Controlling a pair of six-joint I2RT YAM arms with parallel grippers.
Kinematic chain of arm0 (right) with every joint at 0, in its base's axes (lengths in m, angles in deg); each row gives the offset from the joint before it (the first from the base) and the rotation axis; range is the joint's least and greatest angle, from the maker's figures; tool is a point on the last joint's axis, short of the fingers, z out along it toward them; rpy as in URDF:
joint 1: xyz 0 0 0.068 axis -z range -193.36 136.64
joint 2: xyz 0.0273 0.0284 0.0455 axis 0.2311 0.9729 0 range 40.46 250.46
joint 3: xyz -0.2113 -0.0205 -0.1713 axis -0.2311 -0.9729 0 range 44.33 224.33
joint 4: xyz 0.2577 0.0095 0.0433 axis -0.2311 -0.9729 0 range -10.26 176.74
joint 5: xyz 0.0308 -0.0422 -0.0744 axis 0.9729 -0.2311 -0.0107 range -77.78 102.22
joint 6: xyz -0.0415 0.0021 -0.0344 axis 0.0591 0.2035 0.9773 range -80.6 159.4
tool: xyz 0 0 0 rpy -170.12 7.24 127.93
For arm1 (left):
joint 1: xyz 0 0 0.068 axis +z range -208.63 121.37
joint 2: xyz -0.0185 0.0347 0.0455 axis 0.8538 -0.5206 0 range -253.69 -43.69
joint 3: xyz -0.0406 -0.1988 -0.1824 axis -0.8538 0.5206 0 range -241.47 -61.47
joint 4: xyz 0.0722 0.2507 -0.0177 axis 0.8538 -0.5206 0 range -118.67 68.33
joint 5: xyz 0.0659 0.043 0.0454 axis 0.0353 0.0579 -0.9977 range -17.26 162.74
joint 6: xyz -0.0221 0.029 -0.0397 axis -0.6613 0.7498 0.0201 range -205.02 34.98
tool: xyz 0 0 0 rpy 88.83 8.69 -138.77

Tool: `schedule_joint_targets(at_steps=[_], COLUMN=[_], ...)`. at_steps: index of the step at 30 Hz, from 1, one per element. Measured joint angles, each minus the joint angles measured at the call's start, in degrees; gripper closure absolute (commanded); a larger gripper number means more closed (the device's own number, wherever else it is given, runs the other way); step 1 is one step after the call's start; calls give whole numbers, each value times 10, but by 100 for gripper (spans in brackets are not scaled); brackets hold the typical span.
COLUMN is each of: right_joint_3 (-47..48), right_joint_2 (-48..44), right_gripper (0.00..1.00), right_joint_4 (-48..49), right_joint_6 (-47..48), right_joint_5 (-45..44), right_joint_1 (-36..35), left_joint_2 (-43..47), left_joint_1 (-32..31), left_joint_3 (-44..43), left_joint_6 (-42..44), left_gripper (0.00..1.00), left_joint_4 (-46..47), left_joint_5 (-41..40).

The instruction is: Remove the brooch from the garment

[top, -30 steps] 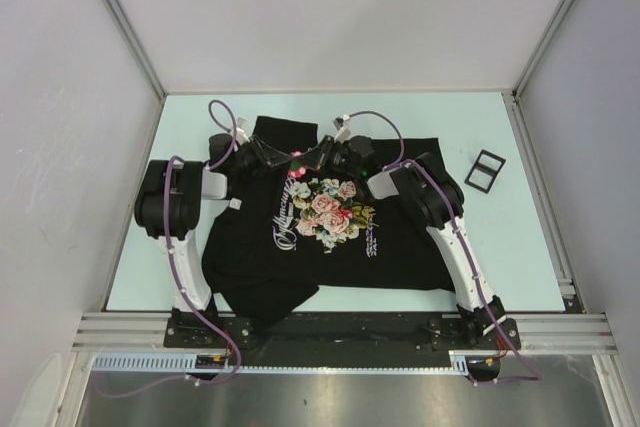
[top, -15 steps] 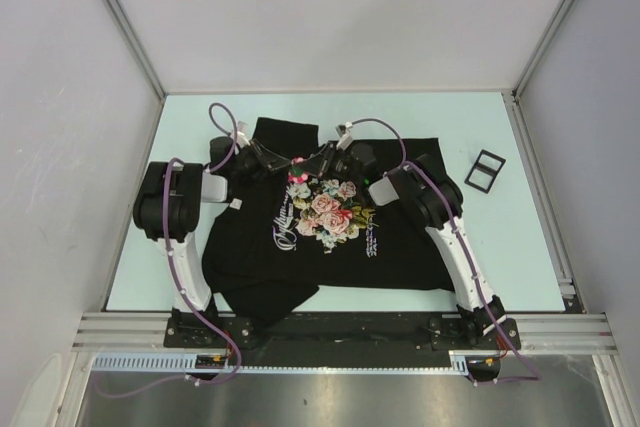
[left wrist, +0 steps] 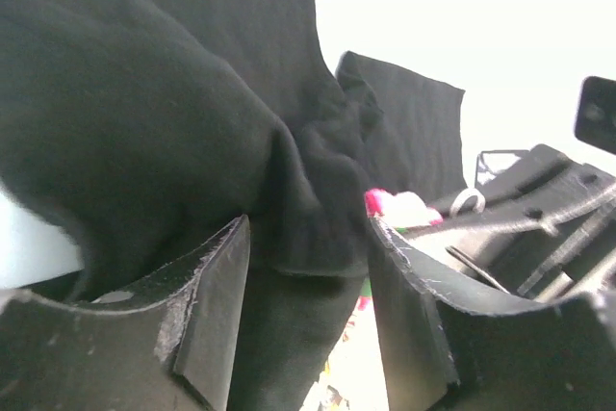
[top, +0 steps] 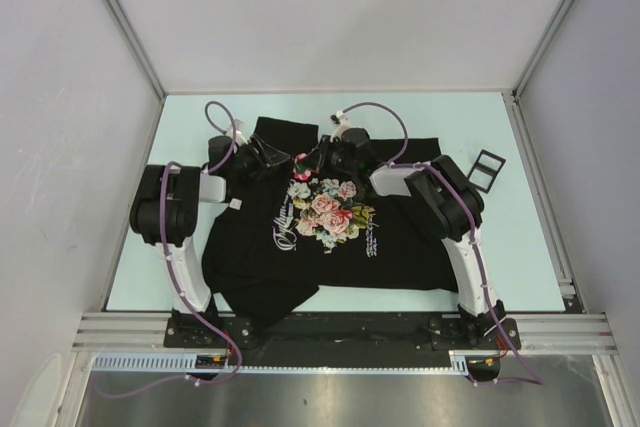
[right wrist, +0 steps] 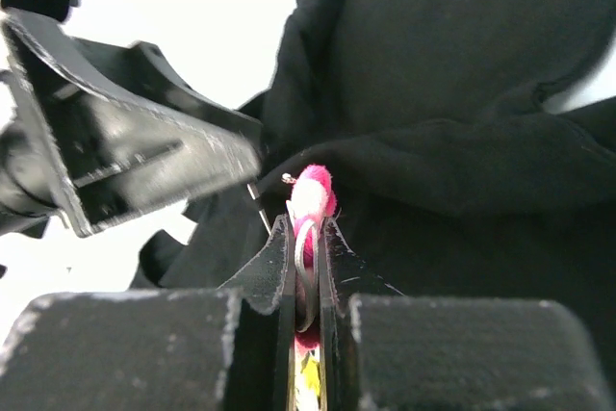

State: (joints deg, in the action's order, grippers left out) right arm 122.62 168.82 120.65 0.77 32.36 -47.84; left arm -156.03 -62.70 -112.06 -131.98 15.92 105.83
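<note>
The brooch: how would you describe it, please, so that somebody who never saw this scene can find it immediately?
Start at the black T-shirt, the biggest thing in the overhead view, and go to the far edge of its printed bouquet. There the shut right end effector pinches the brooch: a tiny, bright pink, raised flower, unlike the large, flat, paler printed roses.

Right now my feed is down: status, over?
Right gripper shut on brooch. Left gripper open, shirt fold between jaws. Brooch against shirt, freed or not unclear.
</note>
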Motion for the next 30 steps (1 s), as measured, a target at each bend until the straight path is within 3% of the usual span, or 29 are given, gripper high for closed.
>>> schedule_joint_targets(at_steps=[11, 19, 20, 30], right_joint_3=[0, 12, 15, 55], right_joint_2=[-68, -70, -70, -70], right_gripper=[100, 100, 100, 100], right_joint_4=[-139, -187, -193, -255], right_joint_6=[83, 103, 104, 135], right_joint_5=[-66, -64, -64, -94], right_joint_1=[-1, 4, 4, -9], left_joint_2=[39, -13, -16, -63], left_joint_1=[0, 3, 3, 30], left_joint_3=[-13, -83, -97, -208], left_joint_6=[52, 45, 43, -11], left_gripper=[43, 44, 49, 49], left_joint_4=[-89, -173, -187, -291], left_joint_5=[-90, -132, -142, -212])
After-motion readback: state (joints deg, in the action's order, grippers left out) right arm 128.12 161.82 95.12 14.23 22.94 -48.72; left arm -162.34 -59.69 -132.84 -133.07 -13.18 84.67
